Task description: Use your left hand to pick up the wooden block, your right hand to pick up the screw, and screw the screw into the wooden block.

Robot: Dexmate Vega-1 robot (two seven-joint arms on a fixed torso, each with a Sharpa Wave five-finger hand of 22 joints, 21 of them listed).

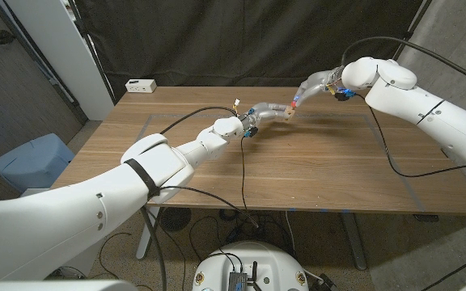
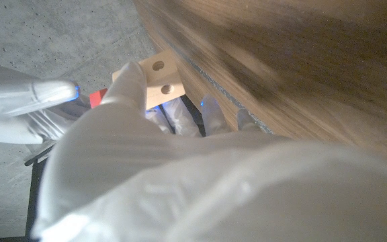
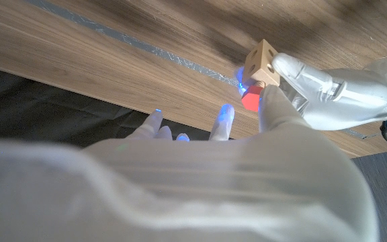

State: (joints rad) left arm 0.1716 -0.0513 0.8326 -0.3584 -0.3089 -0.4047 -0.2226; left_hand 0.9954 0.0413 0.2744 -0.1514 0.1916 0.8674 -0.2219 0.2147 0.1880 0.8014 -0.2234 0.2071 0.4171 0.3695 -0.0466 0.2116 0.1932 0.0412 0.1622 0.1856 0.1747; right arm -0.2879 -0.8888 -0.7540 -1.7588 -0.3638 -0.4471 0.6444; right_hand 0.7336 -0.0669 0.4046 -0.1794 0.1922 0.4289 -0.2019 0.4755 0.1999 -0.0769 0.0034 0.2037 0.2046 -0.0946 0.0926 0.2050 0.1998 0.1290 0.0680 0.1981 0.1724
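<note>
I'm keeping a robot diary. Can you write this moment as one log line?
left robot hand: holds wooden block | right robot hand: reaches for red screw at block | both above table

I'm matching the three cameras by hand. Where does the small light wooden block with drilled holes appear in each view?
Head view: the small light wooden block is above centre, between the two hands over the table.
Left wrist view: upper centre-left, held by the left hand, two holes facing the camera.
Right wrist view: upper right, held by the left hand.
Shared landmark: the red screw head against the block, also visible in the left wrist view.
</note>
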